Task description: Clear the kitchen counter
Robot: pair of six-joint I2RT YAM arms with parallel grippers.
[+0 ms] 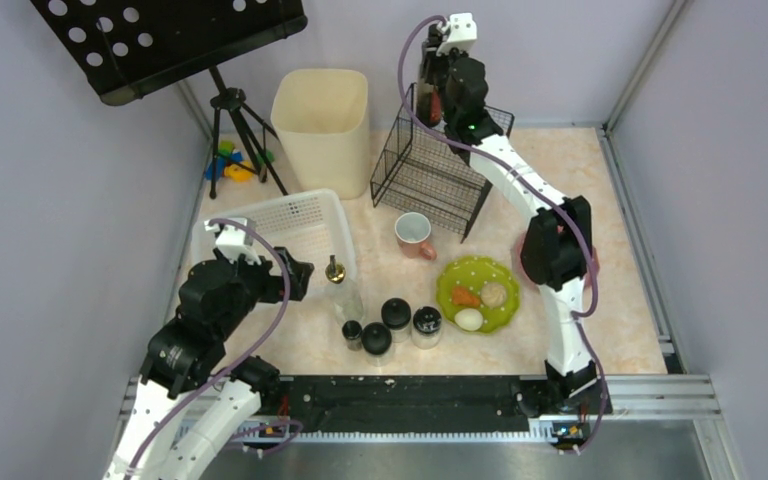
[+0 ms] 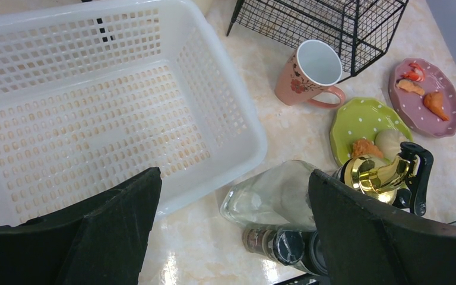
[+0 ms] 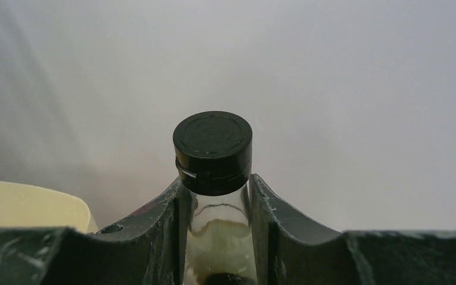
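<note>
The bench (image 1: 570, 150) is a wide, flat, glossy marble-pattern surface that fills the floor of the grey-walled cell. It is surely stiff and fixed, so nobody lifts it; what must be taken is what stands on it, and on such a smooth top things probably slide when pushed. The right end effector (image 3: 218, 199) pinches a tall bottle (image 3: 214, 148) by its glass body just under the black cap, high at the far end near the wire rack (image 1: 430, 170) and the cream bin (image 1: 322, 120). This bottle looks light but smooth and breakable, so a grip on the body below the cap seems correct. The left end effector (image 2: 234, 184) is spread wide and holds nothing, above the corner of the white basket (image 2: 237, 113) and the glass bottle (image 2: 273, 196) with a gold spout. This bottle is standing upright, probably heavier and slippery, best taken at the body. On the bench are also a pink mug (image 2: 309, 74), a green plate (image 2: 356, 119) and a pink plate (image 2: 445, 119) with food, and some black-capped jars (image 1: 397, 315); the room between them is narrow.
</note>
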